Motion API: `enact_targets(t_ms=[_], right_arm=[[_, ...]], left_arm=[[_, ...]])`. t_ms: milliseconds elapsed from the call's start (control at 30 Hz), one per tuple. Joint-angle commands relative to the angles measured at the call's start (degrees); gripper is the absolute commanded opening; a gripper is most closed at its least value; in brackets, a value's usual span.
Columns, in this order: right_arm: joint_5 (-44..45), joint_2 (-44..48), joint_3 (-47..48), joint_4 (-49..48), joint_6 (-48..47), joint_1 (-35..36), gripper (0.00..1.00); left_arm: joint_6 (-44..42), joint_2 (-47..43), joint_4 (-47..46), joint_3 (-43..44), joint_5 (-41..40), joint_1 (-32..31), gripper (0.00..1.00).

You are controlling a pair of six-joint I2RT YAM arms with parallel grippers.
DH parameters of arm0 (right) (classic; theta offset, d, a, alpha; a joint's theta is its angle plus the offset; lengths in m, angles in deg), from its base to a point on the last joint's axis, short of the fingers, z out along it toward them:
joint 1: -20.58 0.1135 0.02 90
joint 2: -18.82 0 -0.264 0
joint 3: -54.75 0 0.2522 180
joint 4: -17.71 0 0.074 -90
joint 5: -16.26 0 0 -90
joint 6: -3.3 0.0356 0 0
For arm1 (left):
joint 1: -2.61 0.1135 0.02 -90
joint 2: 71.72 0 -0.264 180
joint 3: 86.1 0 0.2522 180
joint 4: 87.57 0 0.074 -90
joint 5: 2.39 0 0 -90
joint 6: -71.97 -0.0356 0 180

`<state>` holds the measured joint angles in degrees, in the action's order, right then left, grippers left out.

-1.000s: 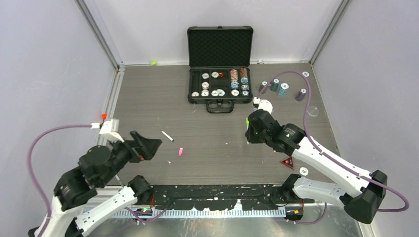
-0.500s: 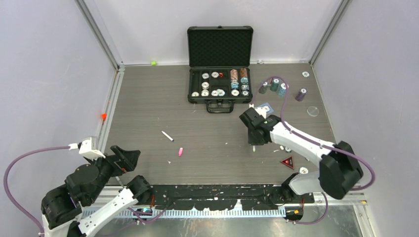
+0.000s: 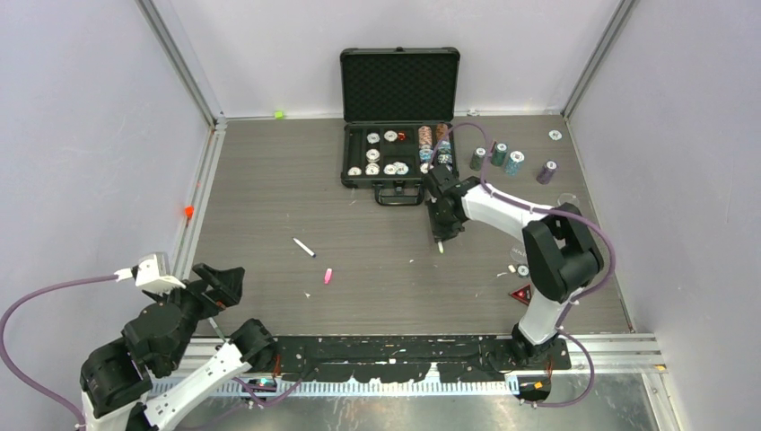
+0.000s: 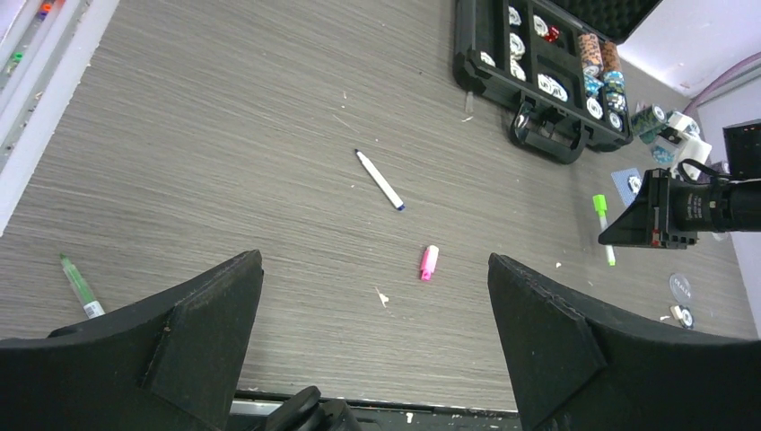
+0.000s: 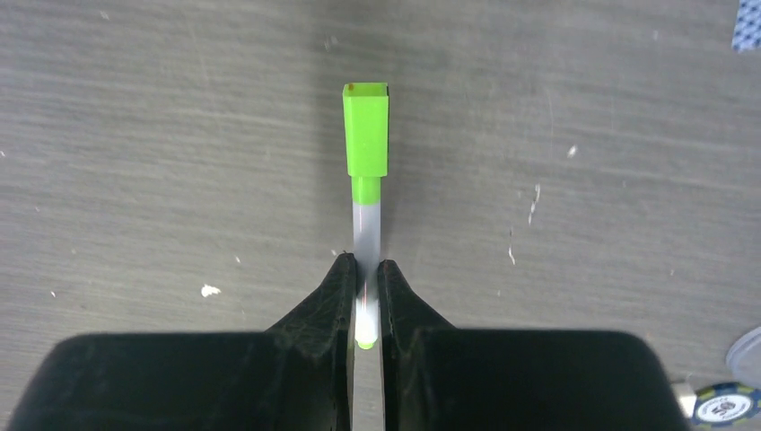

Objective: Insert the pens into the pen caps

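Right pincer point(image 5: 363, 265): pressed together on the capped pen point(image 5: 366, 220), pinching its white barrel near the bare end. The green cap point(image 5: 366, 130) sits on the other end, pointing away from the fingers. Cannot tell whether the cap touches the counter point(image 3: 269, 180).

Top view: right pincer point(image 3: 439, 232) is just near of the open black case point(image 3: 399, 184), slightly right of its handle, with the arm reaching in from the right.

Left pincer point(image 4: 374, 265): spread wide, nothing between the fingers. It hangs over the near left corner of the counter, well apart from the pens.

Loose pen point(image 3: 304, 248): white barrel, dark tip, lying flat on the counter left of centre, slanted. No cap on it.

Pink cap point(image 3: 328, 276): lying alone on the counter, near and right of the loose pen, not touching it.

Third pen point(image 4: 79, 285): seen from the left wrist, and partly in the top view. It lies at the near left of the counter, just beside the left finger; barrel looks greenish.

Case holds poker chips point(image 3: 390, 168) in its slots. More chip stacks point(image 3: 513, 162) stand right of the case. Red triangle point(image 3: 521, 294) lies near right.
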<state>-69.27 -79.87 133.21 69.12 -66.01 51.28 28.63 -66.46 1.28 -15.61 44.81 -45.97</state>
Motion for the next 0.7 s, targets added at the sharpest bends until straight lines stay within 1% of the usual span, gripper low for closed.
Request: enact_targets(t_ms=[0,133,300,500,667], right_arm=[[0.2,-3.3,5.8,-2.2,-3.5,-1.0,0.0],[0.3,-7.8,8.3,-2.1,-3.7,-2.0,0.0],[0.1,-10.3,9.8,-2.2,-3.9,-2.6,0.01],[0.5,-11.3,10.5,-1.6,-4.0,-2.8,0.18],[1.2,-9.5,10.5,-0.9,-4.1,-2.8,0.34]], left_arm=[[1.5,-2.1,-1.8,-0.4,-3.8,0.0,0.98],[1.6,-2.5,-1.8,-0.5,-4.0,0.0,0.98],[1.8,-2.8,-1.6,-0.6,-4.3,0.0,0.98],[2.1,-2.8,-1.4,-0.7,-4.6,0.0,0.97],[1.8,-2.0,-1.7,-0.8,-4.6,0.0,0.97]])
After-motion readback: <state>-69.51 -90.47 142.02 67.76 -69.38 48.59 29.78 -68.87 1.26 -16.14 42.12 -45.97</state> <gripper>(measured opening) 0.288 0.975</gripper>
